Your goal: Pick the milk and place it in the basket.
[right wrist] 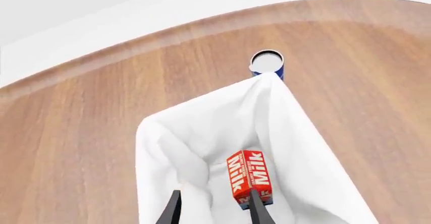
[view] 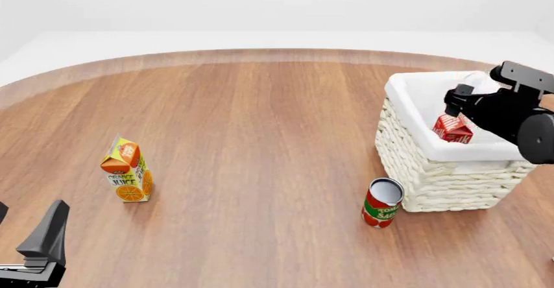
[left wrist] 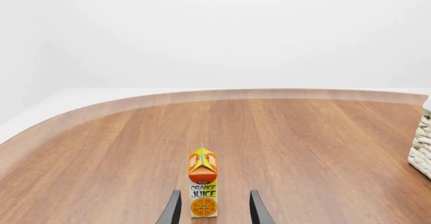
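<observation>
The milk (view: 453,128), a small carton with a red top, lies inside the white wicker basket (view: 442,184) at the right of the table. In the right wrist view the milk (right wrist: 251,177) rests on the white liner (right wrist: 202,133), leaning beside one finger. My right gripper (view: 457,109) hovers over the basket, open, with its fingers (right wrist: 259,211) spread and not clamping the carton. My left gripper (view: 26,229) is open and empty near the front left edge. Its fingers (left wrist: 172,210) frame the juice carton further ahead.
An orange-yellow juice carton (view: 127,171) stands upright at the left; it also shows in the left wrist view (left wrist: 203,183). A red tomato can (view: 382,204) stands just in front of the basket's left corner. The basket's edge (left wrist: 423,148) shows in the left wrist view.
</observation>
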`<action>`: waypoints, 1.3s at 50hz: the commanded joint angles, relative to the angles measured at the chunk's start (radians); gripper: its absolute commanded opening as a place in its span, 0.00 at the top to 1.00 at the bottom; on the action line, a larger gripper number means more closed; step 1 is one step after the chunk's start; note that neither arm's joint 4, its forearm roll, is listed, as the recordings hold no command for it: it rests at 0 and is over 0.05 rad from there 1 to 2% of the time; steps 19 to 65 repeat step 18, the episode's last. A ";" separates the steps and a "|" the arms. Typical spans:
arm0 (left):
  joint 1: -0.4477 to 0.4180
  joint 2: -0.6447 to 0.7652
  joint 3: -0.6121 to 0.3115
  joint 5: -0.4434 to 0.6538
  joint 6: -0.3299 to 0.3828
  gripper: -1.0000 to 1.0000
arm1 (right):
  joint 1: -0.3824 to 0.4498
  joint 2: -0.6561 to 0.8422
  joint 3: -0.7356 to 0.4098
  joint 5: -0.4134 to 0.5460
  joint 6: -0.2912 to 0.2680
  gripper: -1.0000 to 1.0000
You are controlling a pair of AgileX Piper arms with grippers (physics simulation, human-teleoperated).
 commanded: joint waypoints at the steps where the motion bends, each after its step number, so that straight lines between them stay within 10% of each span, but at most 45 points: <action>1: 0.000 0.000 0.000 0.000 0.000 0.00 | 0.005 -0.126 0.038 0.068 -0.034 0.00; 65: 0.000 0.000 0.000 0.000 0.000 0.00 | 0.006 -0.308 0.121 0.155 -0.089 0.00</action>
